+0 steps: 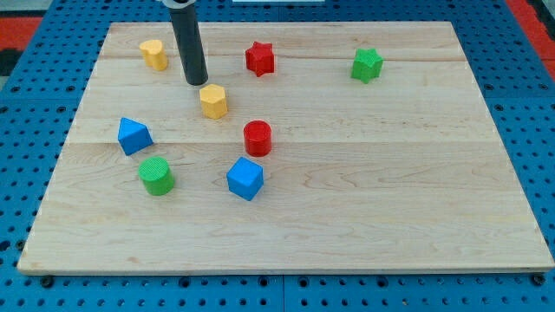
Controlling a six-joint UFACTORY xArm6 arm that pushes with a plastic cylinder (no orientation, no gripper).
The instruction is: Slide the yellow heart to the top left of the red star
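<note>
Camera view showed the rod's tip resting on the wooden board, between the yellow heart at its upper left and a yellow hexagon just to its lower right; the arm carried no fingers. The red star lay to the right of the tip, well apart from the heart. A green star sat far right.

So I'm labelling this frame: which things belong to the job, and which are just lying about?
Job:
yellow heart
red star
my tip, between those two, just above-left of the yellow hexagon

Lying about:
yellow hexagon
green star
red cylinder
green cylinder
two blue blocks
</note>
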